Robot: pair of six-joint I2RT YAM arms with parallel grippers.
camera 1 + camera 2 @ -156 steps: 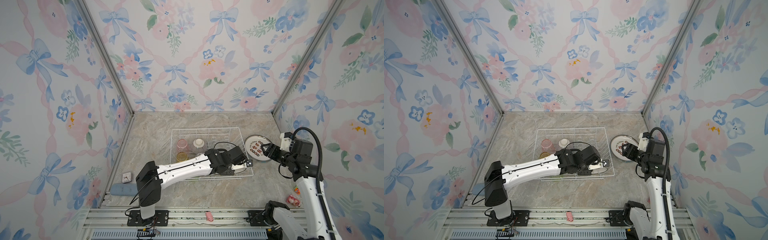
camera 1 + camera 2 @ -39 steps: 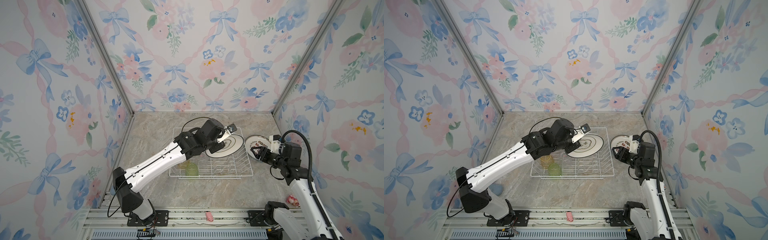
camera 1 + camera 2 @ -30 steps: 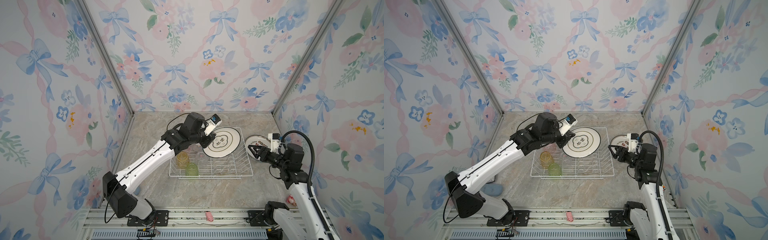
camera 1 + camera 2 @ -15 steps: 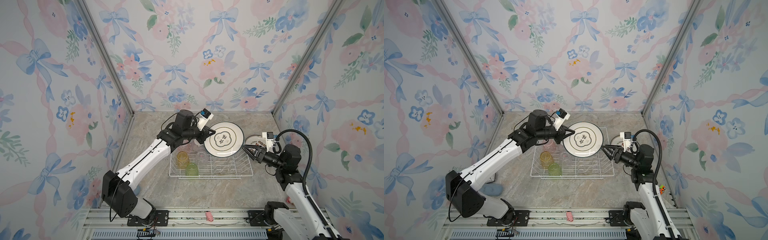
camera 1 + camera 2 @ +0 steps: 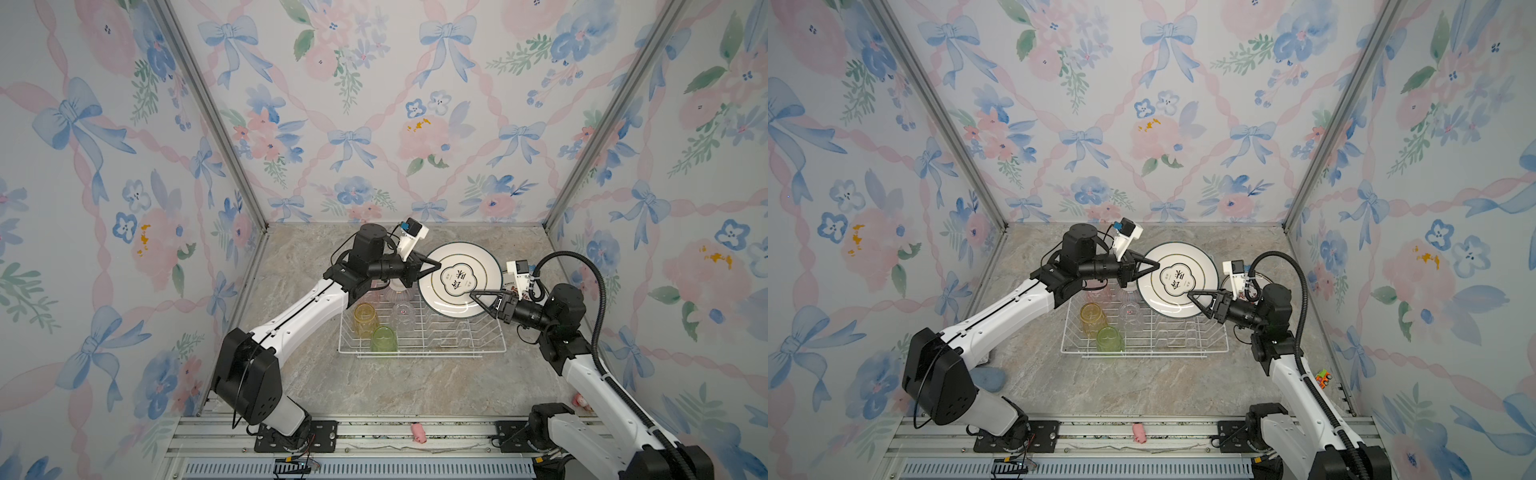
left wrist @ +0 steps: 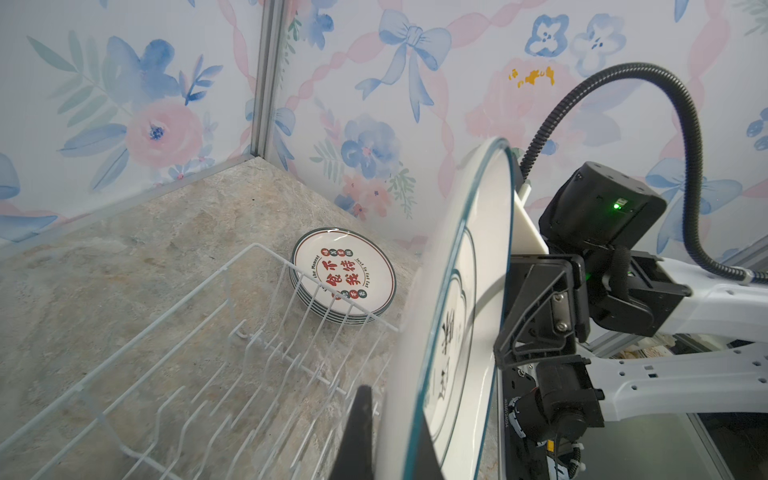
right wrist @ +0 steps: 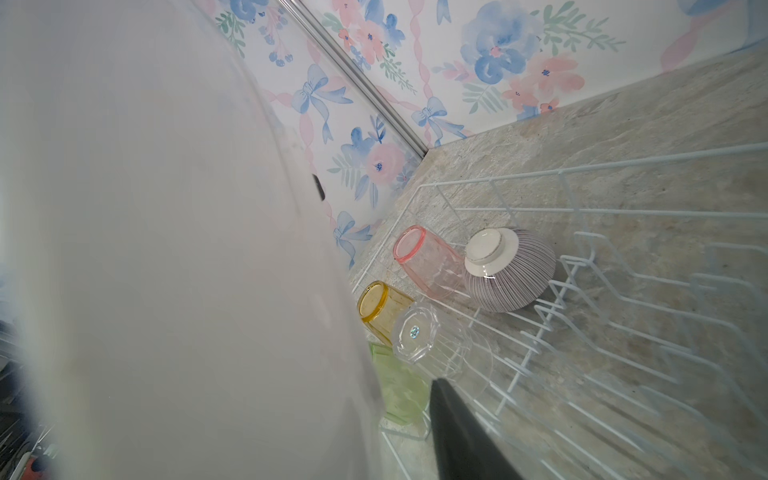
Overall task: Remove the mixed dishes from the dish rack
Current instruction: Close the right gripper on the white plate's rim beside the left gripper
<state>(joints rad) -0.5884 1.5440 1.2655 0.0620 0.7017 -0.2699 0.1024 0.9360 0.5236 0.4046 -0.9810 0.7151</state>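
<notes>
- While the L gripper point(image 5: 433, 267) pinches the white dark-rimmed round plate point(image 5: 457, 276) by its rim, raised above the white wire dish rack point(image 5: 422, 351), the step in hand looks like a handover to the R gripper point(image 5: 478, 297).
- To do it well: R should seat deep on the rim, one finger per face, & clamp firm before L lets go. The plate looks glossy, prob. slippery.
- Keep the plate steady during the swap and don't let it dip onto the rack prongs.
- L fingers: closed on the plate's rim, on the side opposite R.
- R fingers: they straddle the rim nearest the R arm. One finger point(image 5: 484, 296) lies across the printed face, the other is hidden behind. The pads don't press yet.
- Likely drop-off: stack of red-lettered plates point(image 6: 345, 274) on the grey stone tabletop point(image 5: 415, 386), just beside the rack.
- Left in the rack, below the plate: yellow tumbler point(image 5: 365, 318), green tumbler point(image 5: 383, 338), clear tumbler point(image 5: 402, 309), pink tumbler point(image 7: 428, 262) & grey-striped ribbed bowl point(image 7: 509, 270), foot up.
</notes>
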